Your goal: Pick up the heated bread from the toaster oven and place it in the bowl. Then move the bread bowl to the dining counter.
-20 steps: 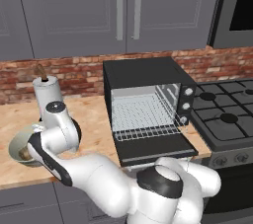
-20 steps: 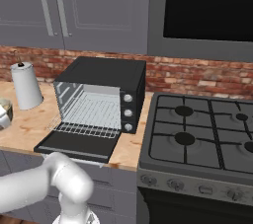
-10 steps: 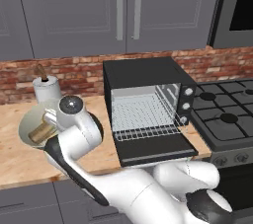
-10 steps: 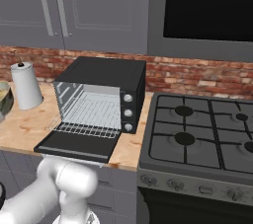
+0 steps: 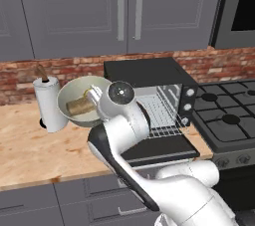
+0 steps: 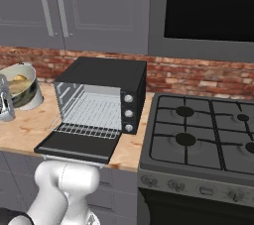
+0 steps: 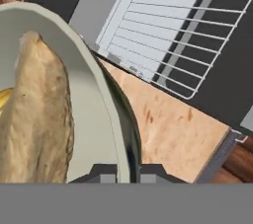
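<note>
Two dark finger tips of the gripper [image 7: 129,171] stand at the bottom centre of the hand view, one on each side of the rim of the bowl [image 7: 94,94], closed on it. In the left base view the gripper [image 5: 98,101] sits left of centre, gripping the right rim of the bowl [image 5: 69,95], which is raised off the counter and tipped so that its opening faces the camera.

Inside the bowl, the hand view shows a long tan loaf [image 7: 37,119] filling the left of the frame, with a small golden-orange piece, the heated bread [image 7: 4,100], at the far left edge behind it. The left base view shows the loaf [image 5: 79,105] lying across the bowl's interior.

Just left of the bowl in the left base view stands a paper towel roll [image 5: 49,103] on the wood-grain counter [image 5: 30,155]. The toaster oven [image 5: 149,78] sits at centre right of that frame with its door [image 5: 157,148] dropped open and its wire rack [image 5: 159,118] bare. The right base view shows the bowl [image 6: 22,87] at the left edge, the toaster oven [image 6: 106,78] at centre left, and a stove [image 6: 203,140] at the right.
</note>
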Controlling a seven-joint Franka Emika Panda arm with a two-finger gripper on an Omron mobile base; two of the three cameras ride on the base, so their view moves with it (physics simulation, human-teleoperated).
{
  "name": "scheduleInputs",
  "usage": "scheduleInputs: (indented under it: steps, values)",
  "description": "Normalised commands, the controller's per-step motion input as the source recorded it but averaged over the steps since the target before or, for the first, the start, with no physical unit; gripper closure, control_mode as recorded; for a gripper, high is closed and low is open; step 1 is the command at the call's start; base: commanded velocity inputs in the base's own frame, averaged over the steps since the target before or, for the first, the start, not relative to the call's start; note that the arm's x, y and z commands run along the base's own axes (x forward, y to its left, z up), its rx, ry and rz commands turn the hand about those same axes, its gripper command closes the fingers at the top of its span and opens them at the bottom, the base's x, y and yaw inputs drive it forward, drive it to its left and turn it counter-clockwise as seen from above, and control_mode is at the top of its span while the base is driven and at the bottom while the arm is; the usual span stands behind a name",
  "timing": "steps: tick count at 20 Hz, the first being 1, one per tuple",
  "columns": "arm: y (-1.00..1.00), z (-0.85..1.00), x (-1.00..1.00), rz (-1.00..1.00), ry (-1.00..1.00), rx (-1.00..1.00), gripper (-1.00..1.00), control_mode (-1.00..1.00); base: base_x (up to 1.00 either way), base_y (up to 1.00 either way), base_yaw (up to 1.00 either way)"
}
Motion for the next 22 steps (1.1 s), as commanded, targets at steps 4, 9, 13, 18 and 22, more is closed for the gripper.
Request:
scheduleInputs:
  steps: [4, 9, 13, 18, 22]
  values:
    - [-1.0, 0.57, -0.35, -0.26, 0.0, 0.24, 1.0, -1.0, 0.0, 0.0, 0.0]
    - [-1.0, 0.28, -0.62, -0.07, -0.02, 0.22, 1.0, -1.0, 0.0, 0.0, 0.0]
    - [-0.96, 0.05, -0.34, -0.02, 0.0, 0.18, 1.0, -1.0, 0.0, 0.0, 0.0]
    - [-0.27, 0.0, 0.0, 0.02, 0.0, 0.01, 1.0, -1.0, 0.0, 0.0, 0.0]
    - [0.0, 0.0, 0.0, 0.0, 0.0, 0.0, 1.0, 1.0, -0.8, -0.32, 0.24]
